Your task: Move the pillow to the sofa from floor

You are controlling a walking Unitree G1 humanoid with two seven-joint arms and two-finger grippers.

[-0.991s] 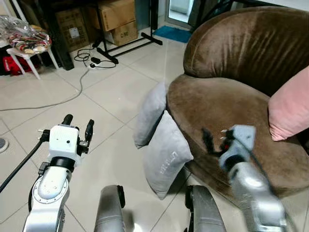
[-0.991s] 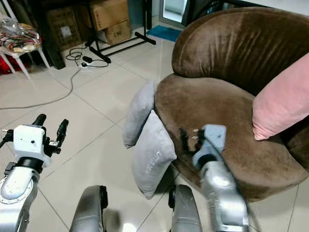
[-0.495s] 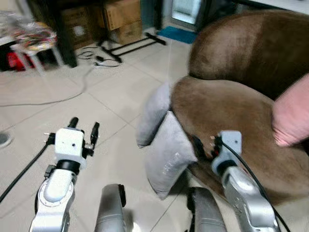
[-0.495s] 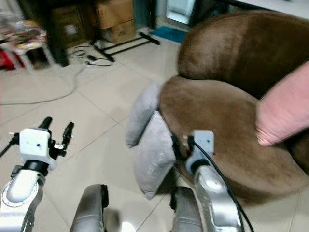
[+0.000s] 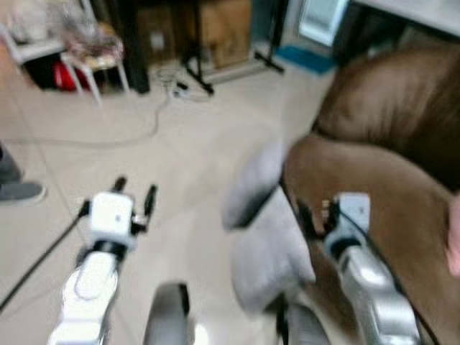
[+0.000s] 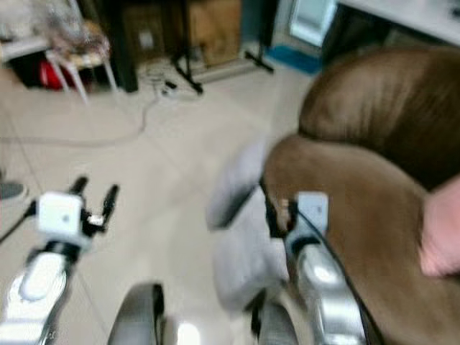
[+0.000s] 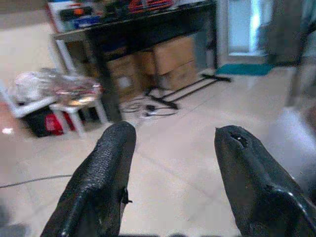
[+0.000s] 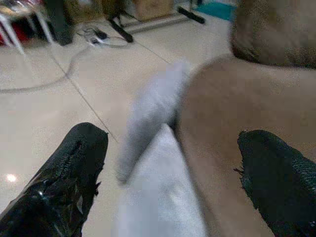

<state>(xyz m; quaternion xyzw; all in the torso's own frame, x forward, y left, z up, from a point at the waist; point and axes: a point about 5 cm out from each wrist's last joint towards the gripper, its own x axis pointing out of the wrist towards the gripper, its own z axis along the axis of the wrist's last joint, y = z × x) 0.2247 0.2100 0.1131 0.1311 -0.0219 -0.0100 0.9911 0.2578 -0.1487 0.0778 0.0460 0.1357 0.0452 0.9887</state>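
Two grey pillows stand on the tiled floor, leaning against the front of the brown sofa [image 5: 388,165]. The nearer pillow [image 5: 269,255] is just ahead of my legs and the farther pillow [image 5: 251,185] is behind it. My right gripper [image 8: 168,173] is open, held over the sofa seat's edge, just right of the nearer pillow [image 8: 160,197] without touching it. My left gripper [image 5: 134,197] is open over bare floor to the left, well away from the pillows. The head views are blurred.
A pink cushion [image 6: 442,237] lies on the sofa seat at the right. A cable [image 5: 108,140] runs across the floor. Cardboard boxes [image 7: 163,61], a black stand and a white stool [image 7: 74,106] with bags line the far wall. A person's shoe [image 5: 18,190] is at the left edge.
The camera has swung, shifting the whole scene right and blurring it. My right gripper has come leftward from over the sofa seat to its edge beside the nearer pillow.
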